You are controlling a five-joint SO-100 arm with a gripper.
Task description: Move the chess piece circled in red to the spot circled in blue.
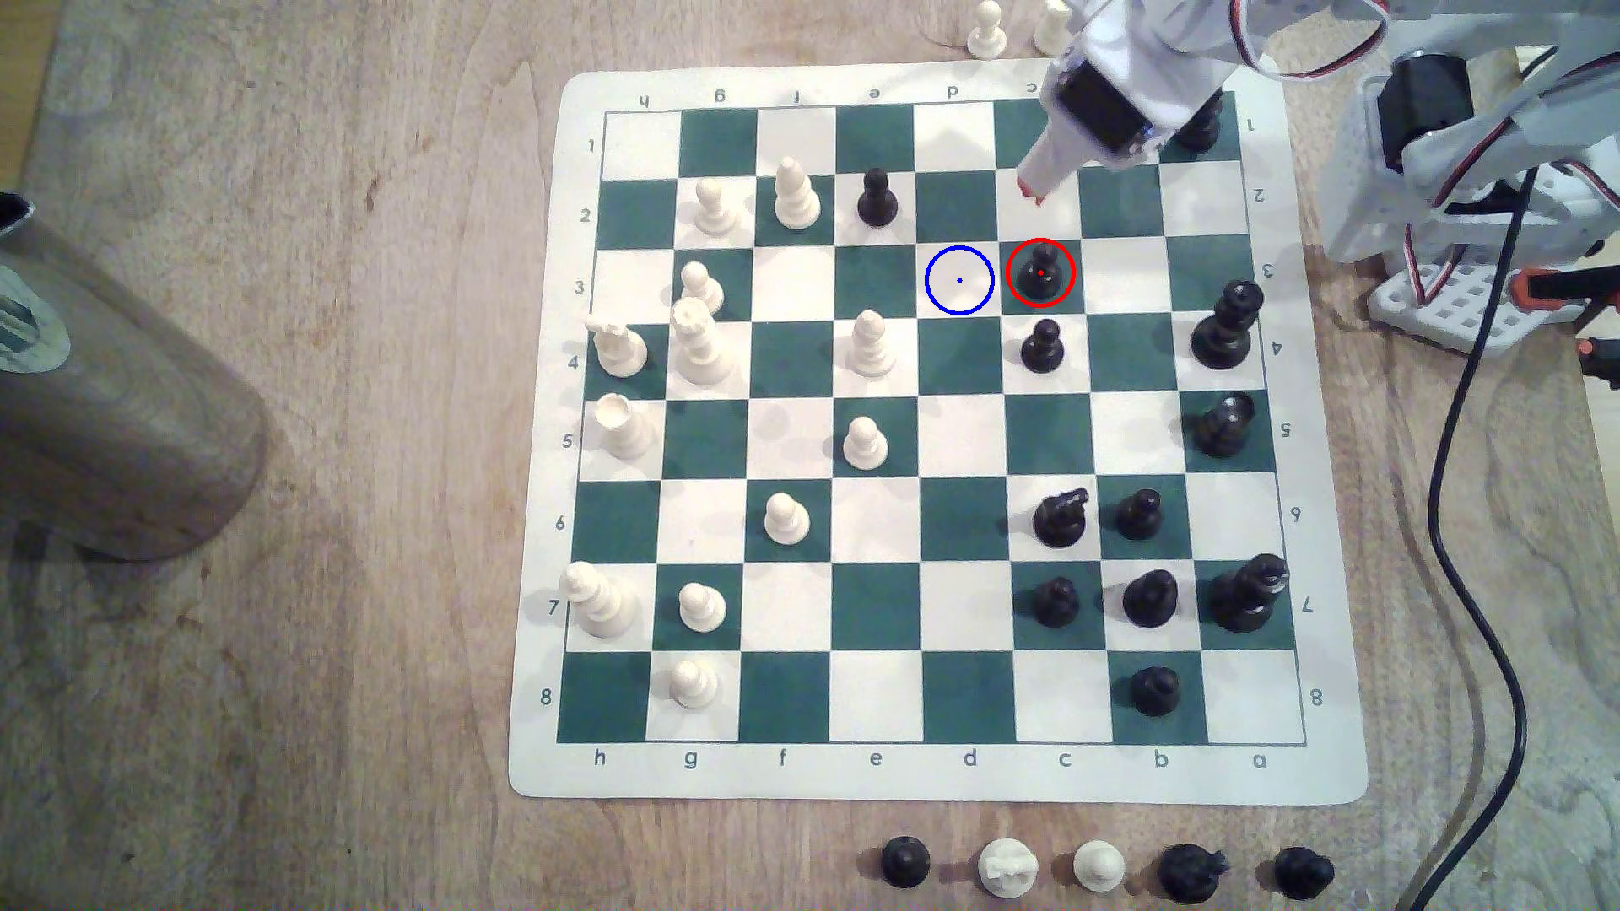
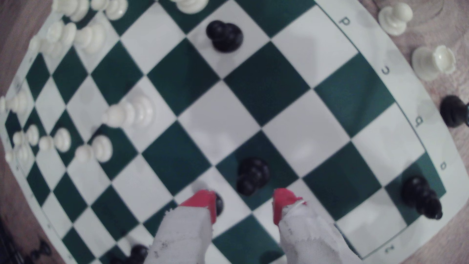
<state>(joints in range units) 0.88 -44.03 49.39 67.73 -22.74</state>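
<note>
Black piece at the board's corner — largely hidden behind the arm. Second black pawn half covered by a red-tipped finger; the wrist view's far white pieces blurred.

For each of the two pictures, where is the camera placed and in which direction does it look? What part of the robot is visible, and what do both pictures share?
Exterior view: above the table, looking almost straight down on the chessboard; the white arm enters at the upper right, its gripper above row 2.
Wrist view: on the arm's wrist, looking forward and down past two open red-tipped fingers at the board.
Shared: the board, the gripper, and the red-circled black pawn, seen just ahead of the fingers.
</note>
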